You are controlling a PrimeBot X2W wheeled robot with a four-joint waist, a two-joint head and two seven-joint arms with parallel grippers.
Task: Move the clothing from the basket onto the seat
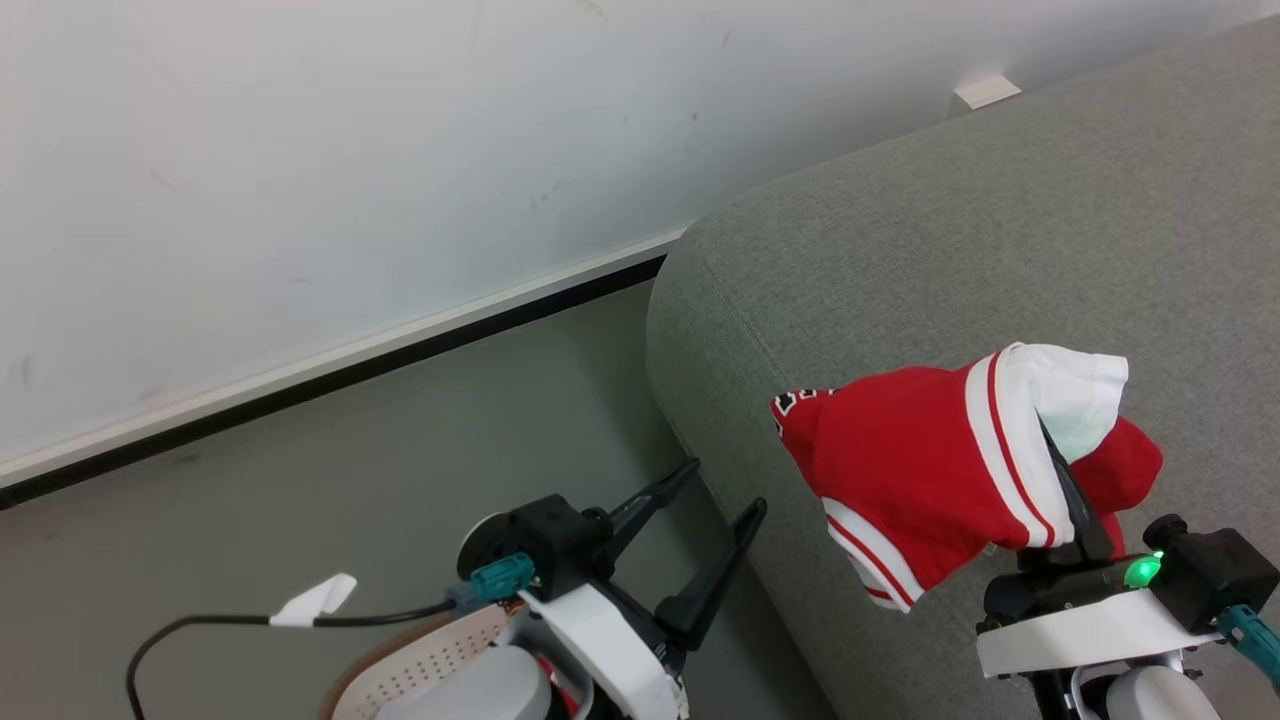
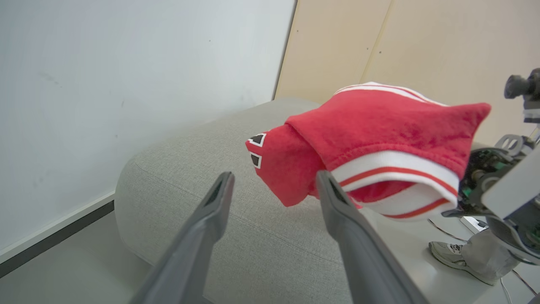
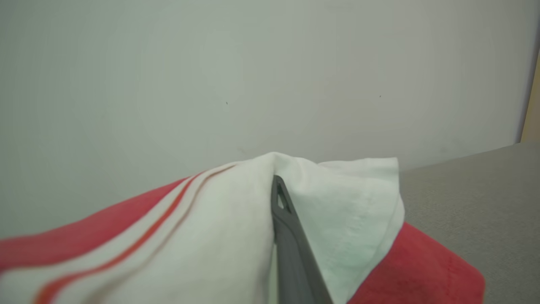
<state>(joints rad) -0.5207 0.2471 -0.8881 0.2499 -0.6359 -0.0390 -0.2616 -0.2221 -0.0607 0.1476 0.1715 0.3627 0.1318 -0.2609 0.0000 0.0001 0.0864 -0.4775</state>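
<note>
A piece of the clothing (image 1: 920, 480), red with white panels and thin stripes, hangs in the air over the front edge of the grey seat (image 1: 1000, 250). My right gripper (image 1: 1045, 430) is shut on its white part. In the right wrist view one dark finger (image 3: 291, 236) is buried in the clothing (image 3: 202, 236), with the seat (image 3: 472, 190) beyond. My left gripper (image 1: 722, 490) stands open and empty beside the seat's corner, above the basket (image 1: 420, 665). In the left wrist view, the left gripper (image 2: 273, 179) points at the clothing (image 2: 379, 135) held above the seat (image 2: 190, 169).
A white wall with a dark baseboard (image 1: 350, 370) runs behind the grey floor (image 1: 400, 470). A black cable with a white tag (image 1: 315, 600) runs from the left gripper's camera. A person's shoe (image 2: 453, 253) stands on the floor past the seat.
</note>
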